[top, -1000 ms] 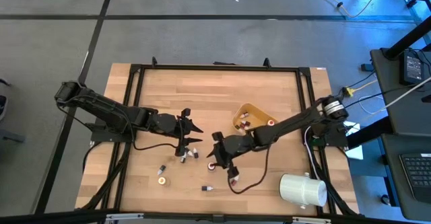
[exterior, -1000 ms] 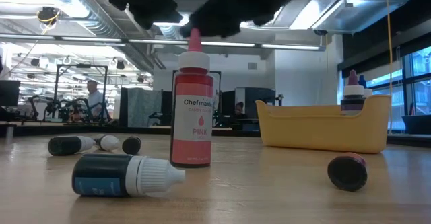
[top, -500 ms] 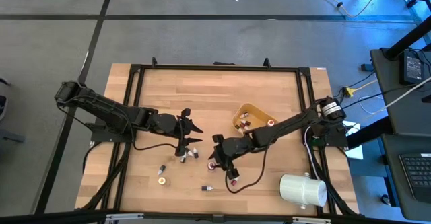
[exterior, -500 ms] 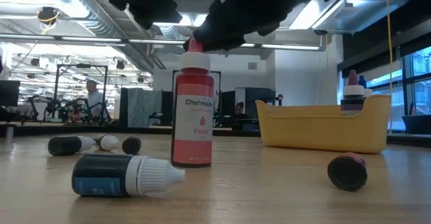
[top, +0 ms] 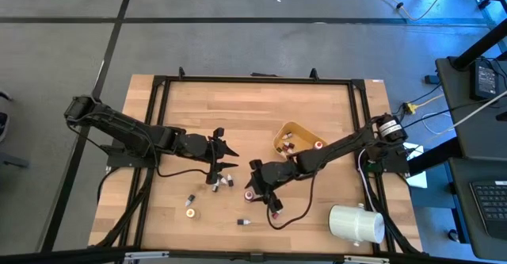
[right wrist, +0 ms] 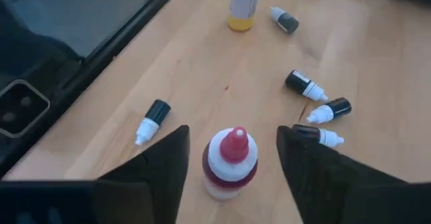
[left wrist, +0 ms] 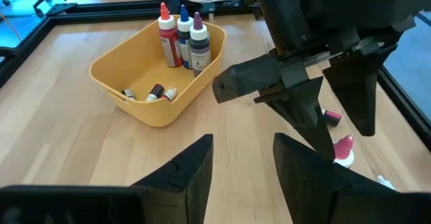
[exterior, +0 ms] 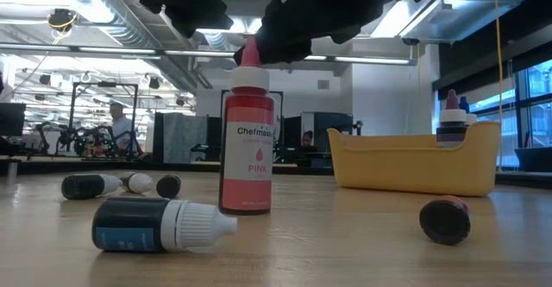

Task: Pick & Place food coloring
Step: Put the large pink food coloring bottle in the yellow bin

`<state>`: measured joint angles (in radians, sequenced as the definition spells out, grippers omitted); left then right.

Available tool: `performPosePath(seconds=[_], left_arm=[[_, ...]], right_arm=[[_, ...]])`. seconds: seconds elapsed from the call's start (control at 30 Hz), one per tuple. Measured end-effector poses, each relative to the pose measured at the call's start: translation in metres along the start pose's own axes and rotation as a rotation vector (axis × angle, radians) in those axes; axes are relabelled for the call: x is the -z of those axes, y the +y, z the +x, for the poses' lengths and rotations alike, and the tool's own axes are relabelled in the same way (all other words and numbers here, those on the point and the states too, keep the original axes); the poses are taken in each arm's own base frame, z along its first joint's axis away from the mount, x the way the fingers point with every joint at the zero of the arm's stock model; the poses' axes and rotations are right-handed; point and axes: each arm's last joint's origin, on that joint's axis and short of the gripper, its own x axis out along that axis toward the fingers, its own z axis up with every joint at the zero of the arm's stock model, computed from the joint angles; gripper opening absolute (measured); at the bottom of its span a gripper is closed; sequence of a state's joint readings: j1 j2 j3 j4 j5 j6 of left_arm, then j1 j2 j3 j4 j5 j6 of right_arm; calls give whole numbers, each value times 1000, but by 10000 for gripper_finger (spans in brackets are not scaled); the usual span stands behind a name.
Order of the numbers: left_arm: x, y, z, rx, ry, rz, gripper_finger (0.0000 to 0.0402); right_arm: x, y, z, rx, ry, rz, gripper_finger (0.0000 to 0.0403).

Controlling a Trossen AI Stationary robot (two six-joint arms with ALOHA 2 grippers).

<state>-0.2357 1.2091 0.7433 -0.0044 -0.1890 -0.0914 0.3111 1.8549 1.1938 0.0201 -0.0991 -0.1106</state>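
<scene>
The upright pink plastic dropper bottle (exterior: 248, 137) stands on the wooden tabletop (top: 253, 113), directly beneath the right tool (right wrist: 232, 158), between its spread fingers. Right of it sits the yellow plastic bowl (top: 294, 128), holding several bottles. The left tool (top: 223, 150) hangs left of the bottle. A white cylinder (top: 356, 223) lies near the tabletop's front right corner.

— What do my arms look like?
— Both are matte black, built of jointed segments. My left arm (top: 127, 133) has a rounded black shoulder; my right arm (top: 333, 149) ends in a silver ring at its base.

— And cables?
— A thin black one loops off each arm.

— My fingers?
— Dark, flat, wedge-shaped pads (right wrist: 151, 167), plain, with no markings I can make out.
</scene>
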Motion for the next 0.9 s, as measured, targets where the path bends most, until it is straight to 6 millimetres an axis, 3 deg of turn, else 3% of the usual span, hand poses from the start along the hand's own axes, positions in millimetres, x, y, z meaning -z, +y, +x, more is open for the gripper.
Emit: performPosePath(seconds=[0.27, 0.6, 0.9], left_arm=[[0, 0, 0, 0, 0, 0, 152], [0, 0, 0, 0, 0, 0, 150], [0, 0, 0, 0, 0, 0, 154]], right_arm=[[-8, -1, -3, -2, 15, -30, 258], [7, -1, 14, -8, 72, -23, 257], [8, -1, 15, -9, 74, -20, 192]])
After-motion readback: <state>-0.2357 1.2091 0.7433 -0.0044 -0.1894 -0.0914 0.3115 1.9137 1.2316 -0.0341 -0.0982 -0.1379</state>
